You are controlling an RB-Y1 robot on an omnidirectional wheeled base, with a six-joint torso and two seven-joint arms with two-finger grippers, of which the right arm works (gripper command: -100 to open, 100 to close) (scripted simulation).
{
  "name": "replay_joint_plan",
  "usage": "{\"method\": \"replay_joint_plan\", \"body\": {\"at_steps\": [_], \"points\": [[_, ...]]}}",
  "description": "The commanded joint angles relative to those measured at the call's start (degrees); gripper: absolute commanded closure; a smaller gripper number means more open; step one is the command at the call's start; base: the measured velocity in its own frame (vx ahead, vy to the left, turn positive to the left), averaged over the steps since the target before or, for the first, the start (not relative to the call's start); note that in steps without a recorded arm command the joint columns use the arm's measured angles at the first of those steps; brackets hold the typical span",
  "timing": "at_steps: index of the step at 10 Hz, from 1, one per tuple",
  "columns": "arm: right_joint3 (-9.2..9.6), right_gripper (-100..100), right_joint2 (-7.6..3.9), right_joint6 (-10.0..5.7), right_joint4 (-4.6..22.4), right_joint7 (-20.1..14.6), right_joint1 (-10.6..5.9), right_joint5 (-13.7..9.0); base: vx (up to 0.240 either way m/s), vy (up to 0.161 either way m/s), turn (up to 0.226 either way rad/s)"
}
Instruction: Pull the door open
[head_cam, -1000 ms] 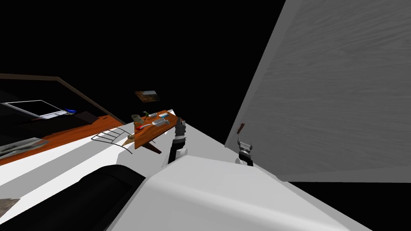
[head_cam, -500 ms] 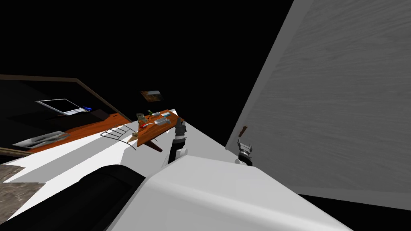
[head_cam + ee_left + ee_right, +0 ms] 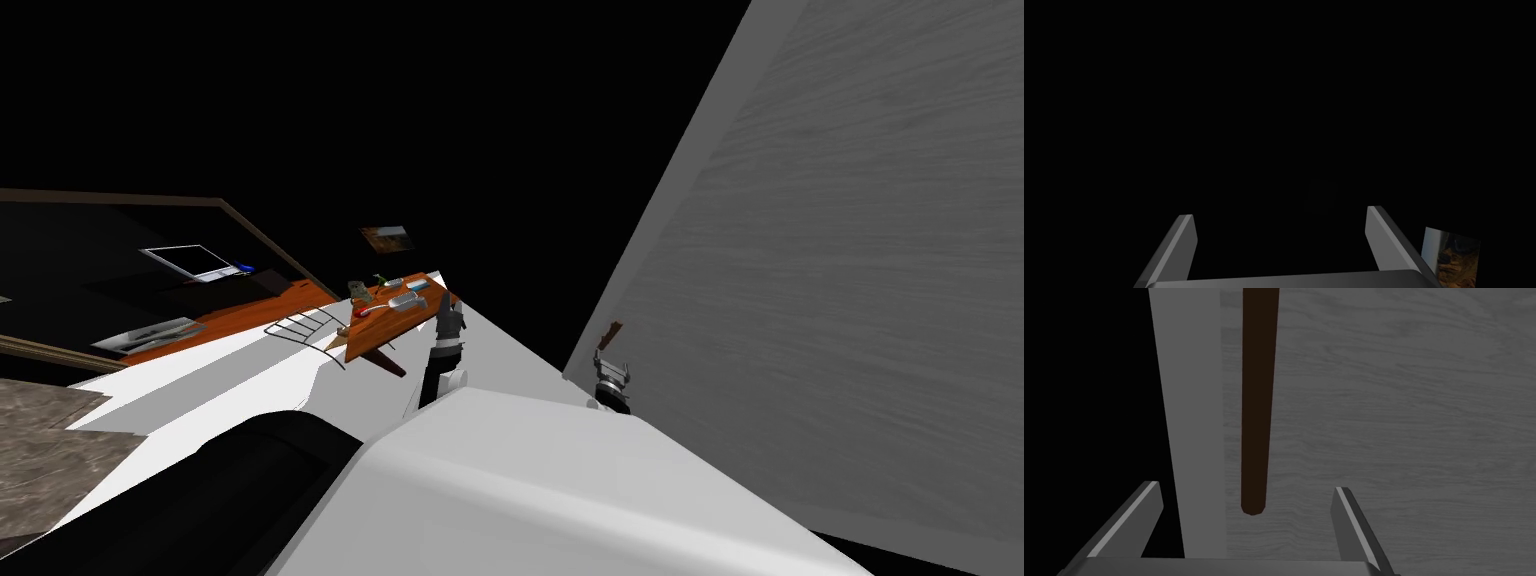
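Right wrist view showed the right gripper (image 3: 1246, 487) spread wide, with the dark handle (image 3: 1258, 398) lined up between its fingers, ungripped, near the grey door (image 3: 1399, 413) edge. Best to advance, centre, then clamp before pulling. The left gripper (image 3: 1281, 211) hung wide, idle.

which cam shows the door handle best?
Right wrist view: the dark brown bar handle runs large down the grey door, its tip framed by the open jaws of the right gripper. Head view has it as a brown sliver near the door's edge, above that gripper. Left wrist view faces a black area.
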Motion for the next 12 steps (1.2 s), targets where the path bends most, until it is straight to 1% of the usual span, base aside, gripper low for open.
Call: {"method": "replay_joint_plan", "body": {"at_steps": [1, 2, 4, 5, 8, 9, 10, 11, 12], "points": [[0.06, -100, -1.53, -0.3, 0.3, -2.0, 0.84, -0.1, 0.193, -0.007, 0.033], [0.08, -100, -2.84, -0.6, 1.0, -3.5, 1.27, -0.3, 0.213, 0.023, 0.042], [0.09, -100, -4.27, -0.94, 1.7, -5.2, 1.75, -0.4, 0.147, 0.003, 0.024], [0.11, -100, -5.76, -1.29, 2.5, -7.0, 2.24, -0.5, 0.127, 0.003, 0.034], [0.14, -100, -7.9, -1.8, 3.5, -9.5, 2.95, -0.7, 0.12, -0.01, 0.029], [0.15, -100, -9.18, -2.09, 4.2, -11.0, 3.38, -0.9, 0.125, -0.009, 0.026], [0.16, -100, -10.21, -2.34, 4.7, -12.2, 3.72, -0.9, 0.171, -0.014, 0.037], [0.17, -100, -10.93, -2.51, 5.1, -13.1, 3.96, -1.0, 0.178, 0.0, 0.027], [0.19, -100, -10.43, -2.36, 4.9, -12.4, 3.76, -1.0, 0.053, 0.013, -0.038]]}}
